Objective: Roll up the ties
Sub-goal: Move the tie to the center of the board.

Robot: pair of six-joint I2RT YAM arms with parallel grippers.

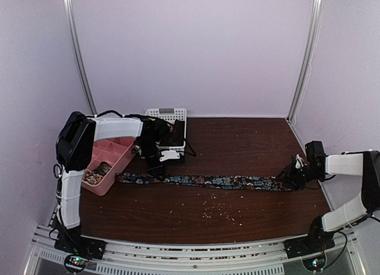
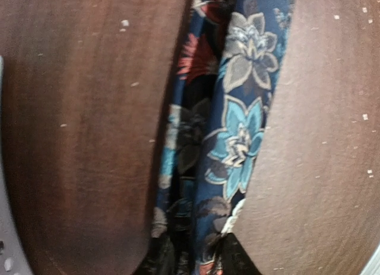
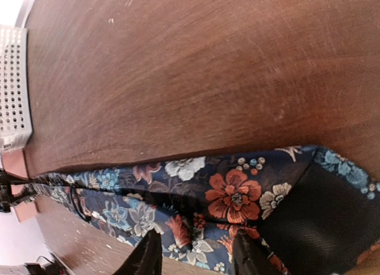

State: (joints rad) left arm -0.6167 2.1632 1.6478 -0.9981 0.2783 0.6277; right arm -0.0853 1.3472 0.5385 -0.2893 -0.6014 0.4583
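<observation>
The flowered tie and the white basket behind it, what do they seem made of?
floral tie: soft printed fabric, maybe silky, since it folds and creases limply. white basket: likely rigid matte plastic, given its even rows of punched holes.

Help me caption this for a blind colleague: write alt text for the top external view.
A dark floral tie lies stretched across a brown table, the left gripper near its left end and the right gripper at its right end. A pink tray sits at the left and a white basket at the back.
</observation>
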